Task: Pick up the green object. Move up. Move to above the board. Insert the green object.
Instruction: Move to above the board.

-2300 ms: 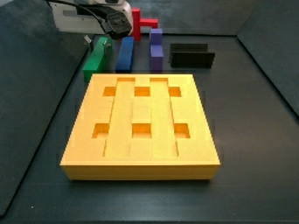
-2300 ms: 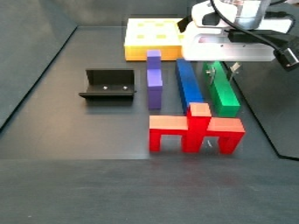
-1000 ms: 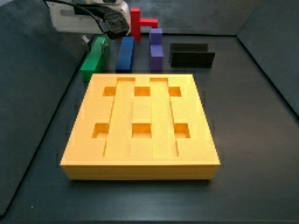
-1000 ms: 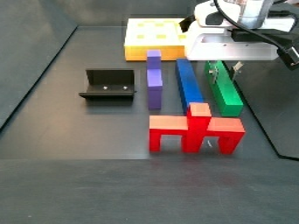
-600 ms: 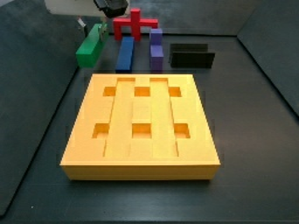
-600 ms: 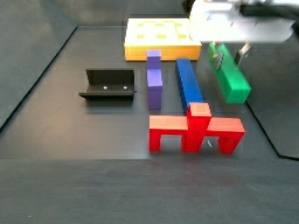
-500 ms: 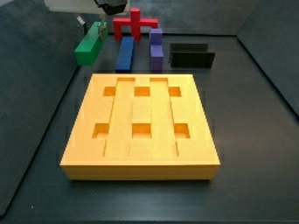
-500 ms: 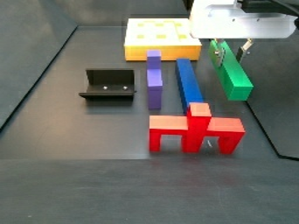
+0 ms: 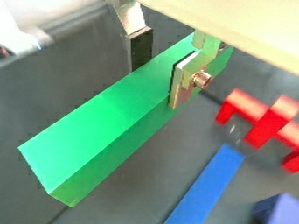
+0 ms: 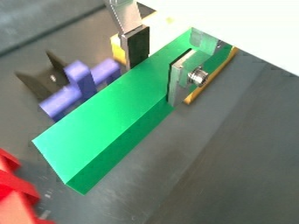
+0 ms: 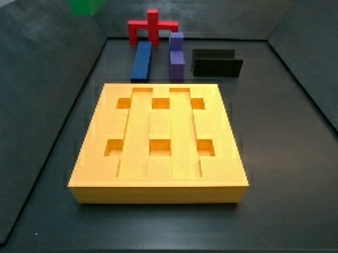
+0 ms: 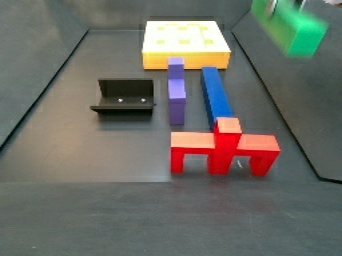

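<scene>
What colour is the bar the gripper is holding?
Green; the bar shows best in a wrist view, clamped in the gripper.

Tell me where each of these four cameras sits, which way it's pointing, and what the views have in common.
Wrist view: on the wrist, looking down past the gripper shut on the green object, red piece beneath.
Wrist view: also on the wrist, same gripper and green object, purple bar below.
Side view: beyond the board, facing the fixture; no gripper shows.
Side view: opposite end, behind the red piece, facing the board; gripper barely visible.
Shared: both side views show the blue bar.
</scene>
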You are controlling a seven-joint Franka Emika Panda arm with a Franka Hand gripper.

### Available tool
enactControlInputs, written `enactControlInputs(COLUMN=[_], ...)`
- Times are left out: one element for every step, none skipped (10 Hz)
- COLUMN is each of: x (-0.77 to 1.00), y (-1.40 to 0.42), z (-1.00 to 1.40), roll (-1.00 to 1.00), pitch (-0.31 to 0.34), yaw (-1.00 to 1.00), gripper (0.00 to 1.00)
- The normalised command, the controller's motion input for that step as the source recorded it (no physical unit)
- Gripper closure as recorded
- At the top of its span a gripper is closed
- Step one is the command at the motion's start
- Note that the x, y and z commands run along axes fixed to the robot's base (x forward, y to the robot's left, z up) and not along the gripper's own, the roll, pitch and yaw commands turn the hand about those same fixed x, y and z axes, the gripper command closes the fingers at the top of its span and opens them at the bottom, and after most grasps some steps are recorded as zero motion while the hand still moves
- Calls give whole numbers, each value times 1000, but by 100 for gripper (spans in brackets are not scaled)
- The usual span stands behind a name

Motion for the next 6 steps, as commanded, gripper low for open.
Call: enactControlInputs(x=[6,8,35,883,885,939], y=[-5,-7,2,-1400,-1400,-1400], z=[1400,601,259,232,212,197], roll=[4,4,0,92,131,116], pitch=[97,64,49,186,229,269], yaw=[3,4,2,10,31,29], gripper=[100,100,100,100,100,100])
